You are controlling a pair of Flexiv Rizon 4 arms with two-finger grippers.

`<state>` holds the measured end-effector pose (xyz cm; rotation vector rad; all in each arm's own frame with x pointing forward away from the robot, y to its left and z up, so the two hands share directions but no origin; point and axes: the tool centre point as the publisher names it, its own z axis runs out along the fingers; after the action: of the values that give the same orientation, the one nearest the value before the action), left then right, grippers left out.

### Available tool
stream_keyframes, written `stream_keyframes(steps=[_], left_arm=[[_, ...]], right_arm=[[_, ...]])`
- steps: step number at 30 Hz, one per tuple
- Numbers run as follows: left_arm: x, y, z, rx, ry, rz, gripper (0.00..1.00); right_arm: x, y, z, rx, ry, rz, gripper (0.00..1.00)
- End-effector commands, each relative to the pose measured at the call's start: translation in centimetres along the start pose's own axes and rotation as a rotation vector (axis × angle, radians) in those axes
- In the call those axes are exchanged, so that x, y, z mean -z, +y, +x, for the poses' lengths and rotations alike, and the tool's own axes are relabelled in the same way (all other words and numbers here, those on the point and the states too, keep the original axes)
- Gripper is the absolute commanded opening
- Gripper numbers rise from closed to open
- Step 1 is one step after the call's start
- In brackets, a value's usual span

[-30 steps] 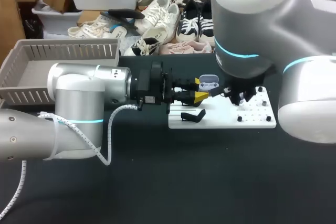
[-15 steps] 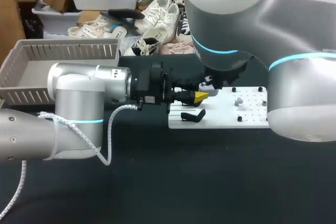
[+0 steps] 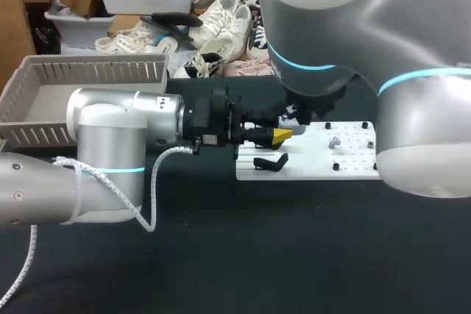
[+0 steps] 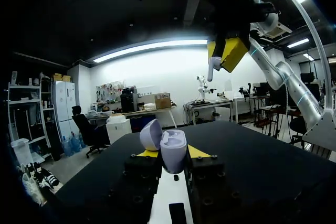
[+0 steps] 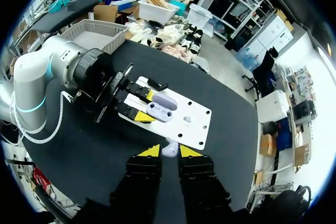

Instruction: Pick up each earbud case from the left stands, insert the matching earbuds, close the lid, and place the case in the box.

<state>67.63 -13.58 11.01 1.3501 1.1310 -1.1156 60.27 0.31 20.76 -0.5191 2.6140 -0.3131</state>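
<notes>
My left gripper [image 4: 167,152] is shut on an open lavender earbud case [image 4: 169,149], held level over the left end of the white stand board [image 3: 353,158]. In the right wrist view the case [image 5: 161,109] lies face up with its two sockets showing, straight below my right gripper [image 5: 165,151]. That gripper is shut on a small white earbud [image 5: 169,148]. From the left wrist it hangs above and just beyond the case, as my right gripper [image 4: 224,56] with the earbud [image 4: 211,70] at its tips. In the head view my right arm partly hides the case and its own gripper; my left gripper [image 3: 280,135] shows.
A black stand [image 3: 270,162] sits on the board's near left corner, and small pegs and another earbud [image 3: 335,141] dot its right half. A grey slatted basket [image 3: 44,97] stands at the table's far left. Dark table surface lies in front of the board.
My right arm swung left from over the board's right half to above the case held by my left gripper, then stayed nearly still. The left arm has not moved.
</notes>
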Motion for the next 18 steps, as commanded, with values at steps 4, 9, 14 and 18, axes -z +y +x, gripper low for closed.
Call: stream_keyframes(steps=[4, 9, 14, 18], left_arm=[[0.0, -0.1, 0.0, -0.001, -0.001, -0.003, 0.0], [0.0, -0.1, 0.0, -0.001, -0.001, -0.003, 0.0], [0.0, -0.1, 0.0, -0.001, -0.001, -0.003, 0.0], [0.0, -0.1, 0.0, -0.001, -0.001, -0.003, 0.0]], right_arm=[[0.0, 0.7, -2.8, -0.115, -0.068, 0.088, 0.0], [-0.8, 1.4, -4.7, -0.292, 0.01, 0.285, 0.0], [-1.8, 1.7, -4.6, -0.456, 0.156, 0.276, 0.0], [-1.6, 1.0, -4.0, -0.561, 0.246, 0.254, 0.0]])
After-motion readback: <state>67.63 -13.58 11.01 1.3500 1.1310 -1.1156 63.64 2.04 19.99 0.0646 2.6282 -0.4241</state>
